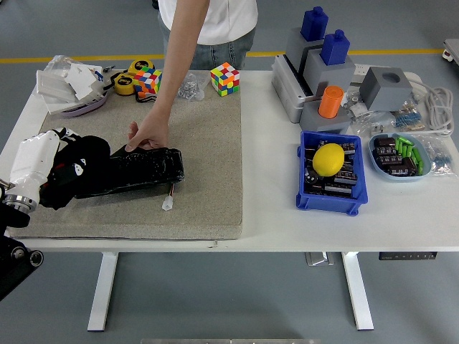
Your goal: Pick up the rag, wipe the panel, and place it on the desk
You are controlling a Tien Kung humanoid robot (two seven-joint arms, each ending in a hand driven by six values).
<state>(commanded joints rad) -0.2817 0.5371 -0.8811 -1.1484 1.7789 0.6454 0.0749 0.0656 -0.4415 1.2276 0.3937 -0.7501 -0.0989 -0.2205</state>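
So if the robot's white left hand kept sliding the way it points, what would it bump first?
The white left hand points right, gripping the black cloth rag. Straight on lies the long black panel, then probably the person's hand holding it down.

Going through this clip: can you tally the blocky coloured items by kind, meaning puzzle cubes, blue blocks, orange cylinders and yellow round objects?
Puzzle cubes: 2, one beside the mat's far edge, one further left near the tape.
Blue blocks: 2, on the grey stand.
Orange cylinders: 1.
Yellow round objects: 1, in the blue bin.
Total: 6.
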